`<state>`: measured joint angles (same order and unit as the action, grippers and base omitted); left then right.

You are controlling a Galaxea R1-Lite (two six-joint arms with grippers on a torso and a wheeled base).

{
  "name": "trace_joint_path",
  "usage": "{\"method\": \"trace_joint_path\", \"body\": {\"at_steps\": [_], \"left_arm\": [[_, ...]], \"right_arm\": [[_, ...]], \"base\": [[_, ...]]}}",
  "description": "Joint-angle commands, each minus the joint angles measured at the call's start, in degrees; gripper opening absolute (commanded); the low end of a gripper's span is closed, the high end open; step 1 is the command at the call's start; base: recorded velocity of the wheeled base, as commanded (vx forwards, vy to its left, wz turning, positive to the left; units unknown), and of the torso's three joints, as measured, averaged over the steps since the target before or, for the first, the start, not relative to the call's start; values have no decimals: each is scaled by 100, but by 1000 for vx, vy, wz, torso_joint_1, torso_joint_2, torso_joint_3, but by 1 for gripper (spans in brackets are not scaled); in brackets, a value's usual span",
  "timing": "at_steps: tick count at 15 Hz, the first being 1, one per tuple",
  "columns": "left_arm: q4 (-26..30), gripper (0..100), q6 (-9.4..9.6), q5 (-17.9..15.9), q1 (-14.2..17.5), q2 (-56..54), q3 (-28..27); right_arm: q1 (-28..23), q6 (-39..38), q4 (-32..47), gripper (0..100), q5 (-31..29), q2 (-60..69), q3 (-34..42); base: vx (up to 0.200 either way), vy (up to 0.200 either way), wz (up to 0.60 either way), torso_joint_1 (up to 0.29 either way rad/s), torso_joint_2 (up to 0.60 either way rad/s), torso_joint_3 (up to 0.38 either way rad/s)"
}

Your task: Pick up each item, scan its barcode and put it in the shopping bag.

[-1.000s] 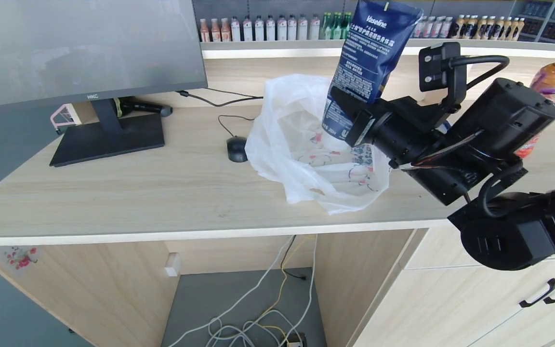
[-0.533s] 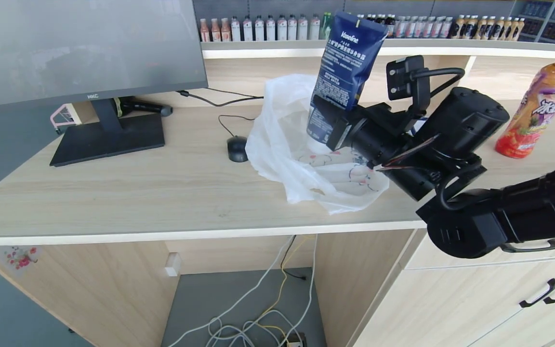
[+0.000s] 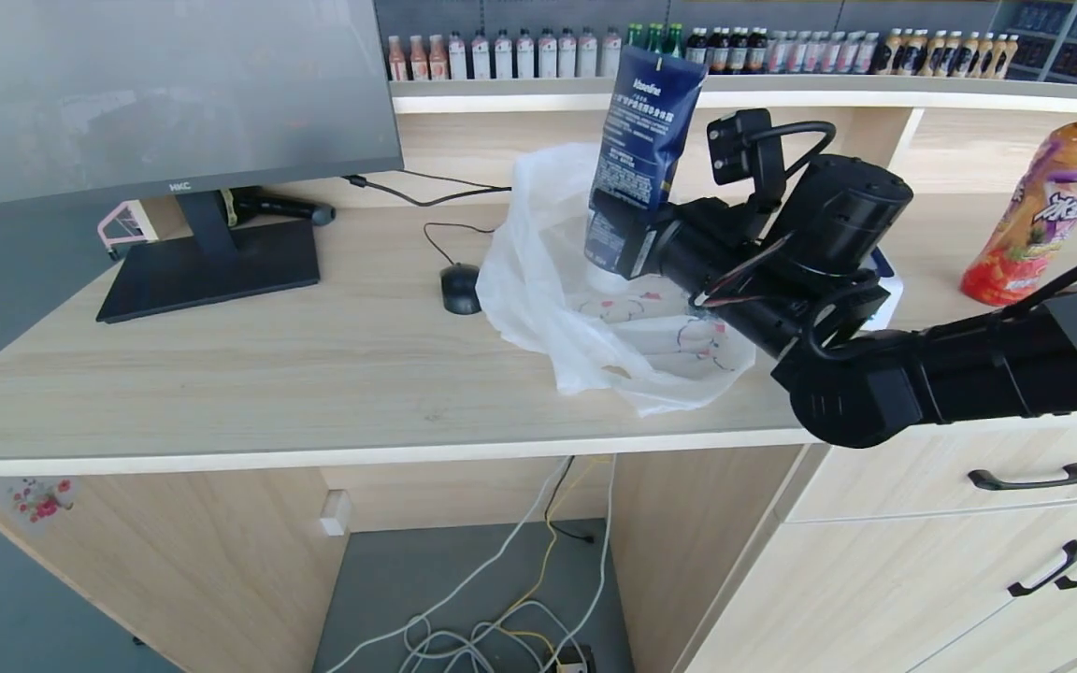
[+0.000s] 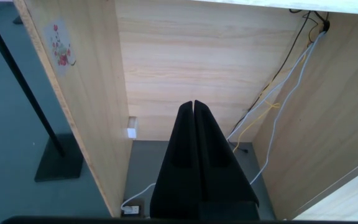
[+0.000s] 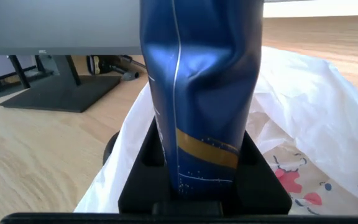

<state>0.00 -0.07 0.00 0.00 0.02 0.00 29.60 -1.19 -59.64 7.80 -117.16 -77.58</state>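
Holds the lower part of the blue tube [image 3: 643, 131] inside the right gripper [image 3: 623, 238], clamped tight on it, upright above the shopping bag [image 3: 538, 271]. Presses fingers of the left gripper [image 4: 194, 107] together, empty, beneath the counter [image 3: 221, 374].

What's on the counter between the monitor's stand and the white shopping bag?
A black computer mouse lies there, close beside the shopping bag, with bare wood toward the monitor stand; the head view shows it.

You see the left gripper [image 4: 194, 106], fingers pressed together, before the wooden back panel [image 4: 185, 56]; cables [image 4: 272, 107] hang beside that panel.
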Motion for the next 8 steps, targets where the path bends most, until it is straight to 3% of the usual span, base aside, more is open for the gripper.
{"method": "trace_joint_path", "body": {"at_steps": [1,8], "left_arm": [[0,0,-1,0,0,-2,0],[0,0,-1,0,0,-2,0]], "right_arm": [[-16,-4,31,0,2,-114,-187],[-16,5,594,0,46,-905,-1383]], "base": [[0,0,0,0,0,0],[0,0,0,0,0,0]]}}
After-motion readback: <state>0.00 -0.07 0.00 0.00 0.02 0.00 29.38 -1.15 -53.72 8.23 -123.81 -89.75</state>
